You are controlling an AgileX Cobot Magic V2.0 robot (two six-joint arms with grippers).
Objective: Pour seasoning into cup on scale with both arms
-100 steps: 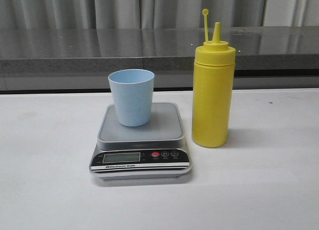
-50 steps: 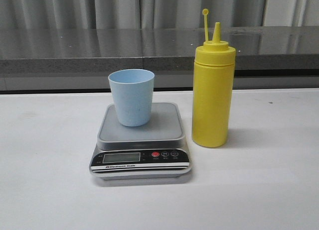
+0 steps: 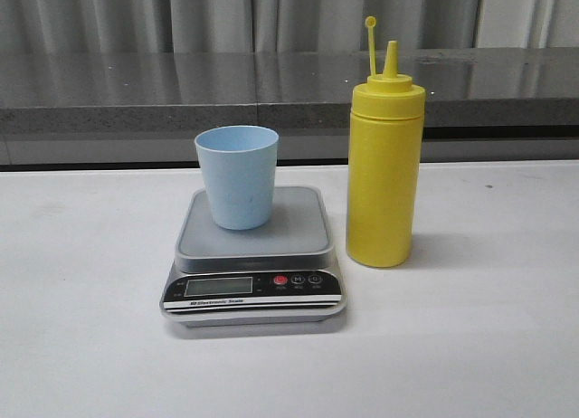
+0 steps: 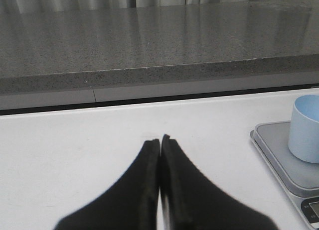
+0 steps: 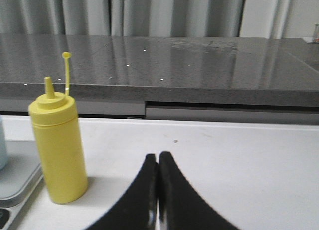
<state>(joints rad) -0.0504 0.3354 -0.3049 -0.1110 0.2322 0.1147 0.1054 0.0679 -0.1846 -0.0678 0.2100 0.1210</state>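
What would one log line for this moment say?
left gripper shut, empty | right gripper shut, empty | cup on scale | squeeze bottle upright, untouched

In the left wrist view the cup (image 4: 306, 128) and the scale (image 4: 279, 155) under it are cut off by the picture's edge, so only a corner of the display shows and no digits can be read. In the right wrist view just a sliver of the cup (image 5: 2, 149) and one corner of the scale (image 5: 17, 182) show. In the front view the scale's display (image 3: 218, 287) and the marks on its buttons are too small to read.
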